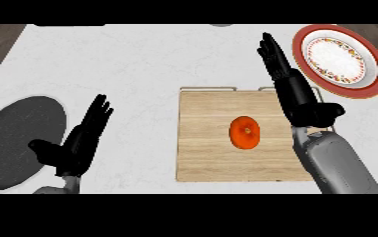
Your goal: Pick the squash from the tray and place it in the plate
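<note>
The squash (245, 132), small, round and orange, lies near the middle of the wooden tray (203, 161), touched by nothing. The right hand (291, 88) hangs over the tray's right edge with its fingers straight and released, pointing away from the robot; it holds nothing and stands beside the squash, not over it. The plate (347, 88), red-rimmed with a patterned white centre, sits at the far right of the counter (133, 66), just beyond the tray's far right corner. The left hand (77, 143) rests open at the lower left, fingers up, next to a dark round mat (26, 136).

The risks lie ahead. Because the squash looks rounded and smooth, fingers closing off-centre could nudge it into a roll across the flat board, perhaps off its edge. If the hand comes down from where it is now, it would meet the tray's edge or bare wood and not the squash. On the carry, the plate partly runs out of view at the right, so a release too far that way could land on the rim and tip the squash onto the counter
</note>
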Tool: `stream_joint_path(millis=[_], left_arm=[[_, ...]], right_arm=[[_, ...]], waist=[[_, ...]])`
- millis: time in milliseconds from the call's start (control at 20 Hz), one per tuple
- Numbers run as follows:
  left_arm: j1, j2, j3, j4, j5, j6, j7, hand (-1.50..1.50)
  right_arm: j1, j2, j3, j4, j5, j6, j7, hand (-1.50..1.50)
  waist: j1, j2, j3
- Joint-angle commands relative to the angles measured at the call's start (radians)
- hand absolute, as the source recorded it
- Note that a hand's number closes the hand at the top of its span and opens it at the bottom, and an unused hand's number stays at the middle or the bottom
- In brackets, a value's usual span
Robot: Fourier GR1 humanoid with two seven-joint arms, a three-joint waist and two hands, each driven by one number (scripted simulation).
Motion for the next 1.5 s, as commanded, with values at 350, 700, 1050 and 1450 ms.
stream_joint_path(millis=[350, 700, 1050, 1450], left_arm=[[-0.018, 0.123, 0.04, 0.045, -0.132, 0.03, -0.028, 0.0], [0.006, 0.126, 0.069, 0.018, -0.133, -0.005, -0.026, 0.0], [-0.06, 0.092, 0.088, 0.084, -0.172, 0.023, -0.02, 0.0], [-0.027, 0.116, 0.102, 0.074, -0.163, -0.026, -0.042, 0.0]], right_arm=[[-0.115, -0.042, 0.152, 0.077, 0.368, -0.22, 0.222, 1.5], [0.224, 0.265, 0.297, -0.051, 0.444, -0.496, 0.05, -1.5], [0.378, 0.09, 0.316, -0.315, 0.663, -0.527, 0.26, -1.5], [0.398, -0.104, 0.279, -0.413, 0.83, -0.232, 0.633, -1.5]], waist=[[0.006, -0.022, -0.001], [0.016, -0.003, 0.009], [0.001, -0.006, 0.008], [0.001, -0.006, 0.006]])
